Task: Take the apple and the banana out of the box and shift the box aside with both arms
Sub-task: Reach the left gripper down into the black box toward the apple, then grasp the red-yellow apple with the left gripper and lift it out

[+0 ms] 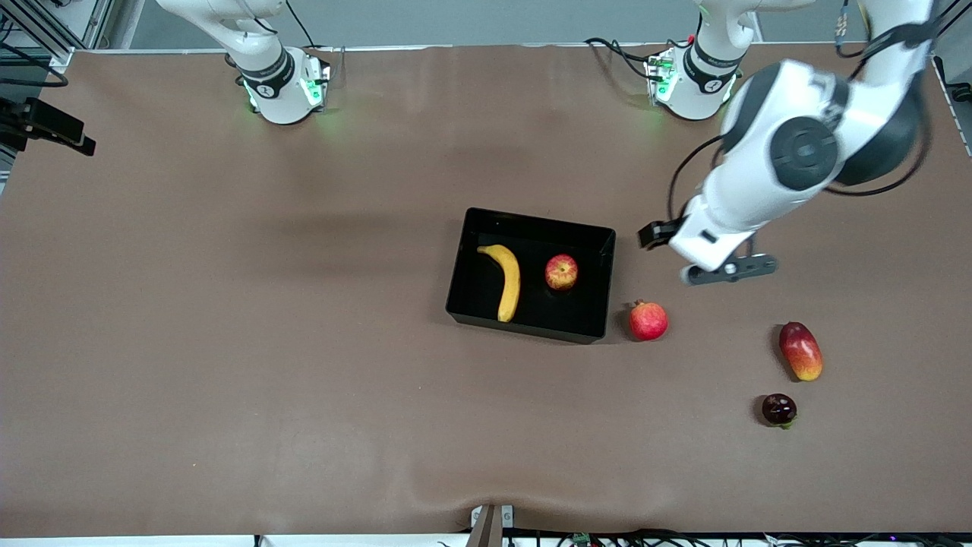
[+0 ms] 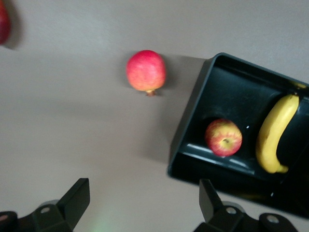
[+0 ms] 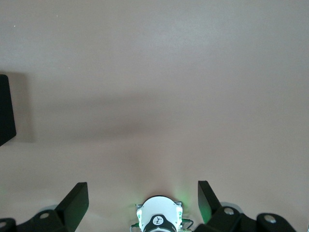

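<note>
The black box (image 1: 606, 282) lies mid-table. Inside it rest the yellow banana (image 1: 507, 279) and the red-and-yellow apple (image 1: 561, 272), side by side and apart. The left wrist view shows the same box (image 2: 193, 130), apple (image 2: 223, 137) and banana (image 2: 275, 135). My left gripper (image 2: 143, 193) hangs open and empty over bare table just off the box's end toward the left arm's side (image 1: 668, 237). My right gripper (image 3: 142, 193) is open with nothing in it, high over bare table near its own base (image 3: 159, 220), and shows at the far left edge of the front view.
A red pomegranate (image 1: 648, 320) sits on the table close beside the box, nearer the front camera than my left gripper. A red-orange mango (image 1: 800, 350) and a small dark fruit (image 1: 779, 409) lie toward the left arm's end, nearer the camera.
</note>
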Action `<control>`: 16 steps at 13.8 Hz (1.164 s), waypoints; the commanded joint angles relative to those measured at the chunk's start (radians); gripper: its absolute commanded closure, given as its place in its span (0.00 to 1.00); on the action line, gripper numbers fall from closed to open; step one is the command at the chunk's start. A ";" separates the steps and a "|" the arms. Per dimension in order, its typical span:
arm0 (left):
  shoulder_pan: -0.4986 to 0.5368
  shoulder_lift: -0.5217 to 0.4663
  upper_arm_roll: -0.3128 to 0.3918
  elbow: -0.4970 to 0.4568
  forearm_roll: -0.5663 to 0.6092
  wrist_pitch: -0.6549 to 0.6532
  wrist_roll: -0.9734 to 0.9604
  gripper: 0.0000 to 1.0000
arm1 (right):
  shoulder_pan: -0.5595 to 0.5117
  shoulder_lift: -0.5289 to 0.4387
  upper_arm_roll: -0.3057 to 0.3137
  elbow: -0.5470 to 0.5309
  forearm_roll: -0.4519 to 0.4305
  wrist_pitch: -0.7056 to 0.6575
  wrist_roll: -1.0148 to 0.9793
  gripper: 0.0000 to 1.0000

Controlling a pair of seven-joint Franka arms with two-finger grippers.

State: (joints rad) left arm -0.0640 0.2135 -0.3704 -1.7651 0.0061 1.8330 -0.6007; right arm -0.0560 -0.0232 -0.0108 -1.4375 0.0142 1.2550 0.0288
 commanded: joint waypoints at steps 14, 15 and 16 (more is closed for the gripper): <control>-0.232 0.339 0.005 -0.028 0.129 0.358 -0.416 0.00 | 0.007 -0.012 -0.001 0.002 -0.005 -0.011 0.006 0.00; -0.234 0.349 0.005 -0.028 0.143 0.359 -0.428 0.00 | 0.007 -0.012 -0.001 0.002 -0.005 -0.011 0.008 0.00; -0.243 0.363 0.004 -0.028 0.172 0.368 -0.450 0.00 | 0.007 -0.012 -0.001 0.002 -0.005 -0.011 0.006 0.00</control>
State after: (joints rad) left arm -0.2897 0.5588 -0.3703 -1.7981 0.1281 2.1811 -1.0012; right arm -0.0555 -0.0233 -0.0106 -1.4375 0.0142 1.2545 0.0288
